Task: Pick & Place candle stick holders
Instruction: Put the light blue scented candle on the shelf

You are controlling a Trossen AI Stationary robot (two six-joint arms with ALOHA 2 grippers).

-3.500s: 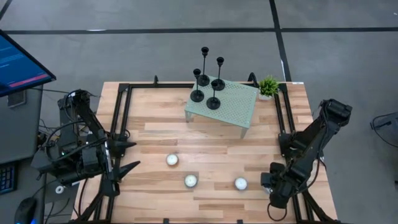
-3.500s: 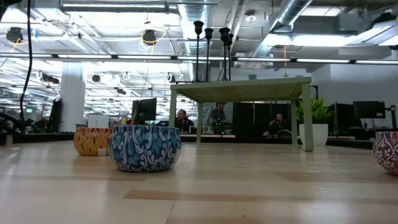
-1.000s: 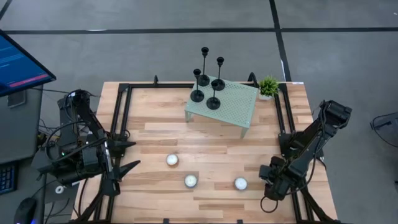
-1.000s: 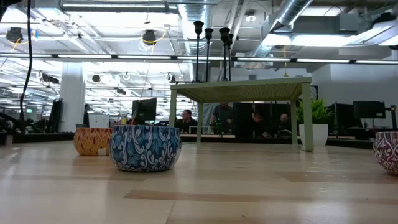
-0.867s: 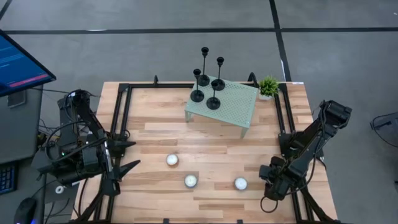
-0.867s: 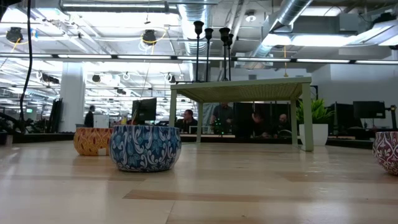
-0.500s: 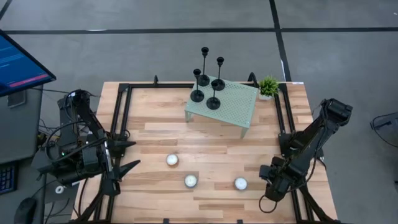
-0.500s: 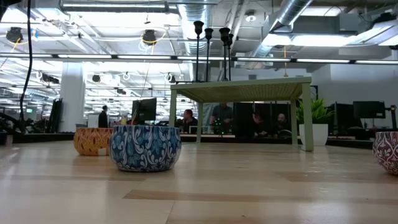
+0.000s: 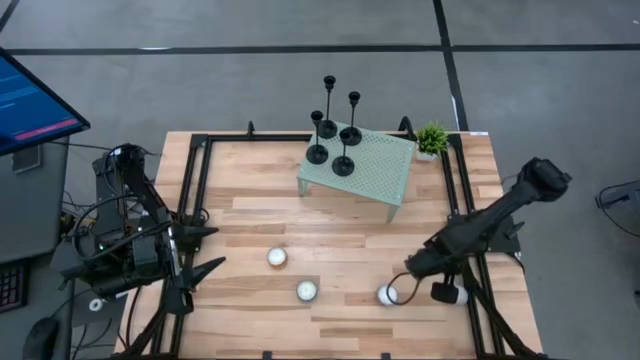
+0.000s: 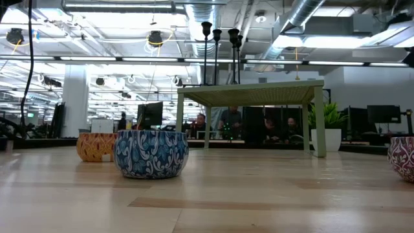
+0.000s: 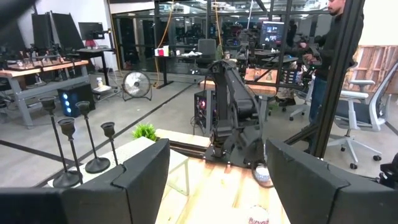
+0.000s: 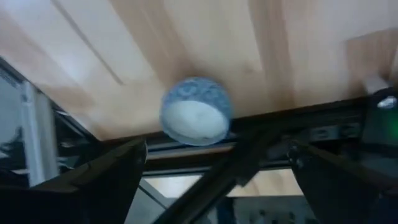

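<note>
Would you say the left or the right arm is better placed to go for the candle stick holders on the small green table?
Probably the right. The right gripper, open, is out over the wood beside a tealight, while the left gripper, open, waits at the table's left edge. The candle stick holders are untouched.

Candle stick holders (image 9: pixel 334 135) on small stand (image 9: pixel 380 170)

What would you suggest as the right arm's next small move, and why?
Probably swing the right gripper up and toward the far side of the table, to the four candle stick holders standing untouched on the green stand. It now hangs open near a tealight, which is not the target. The left gripper waits at the left edge.
</note>
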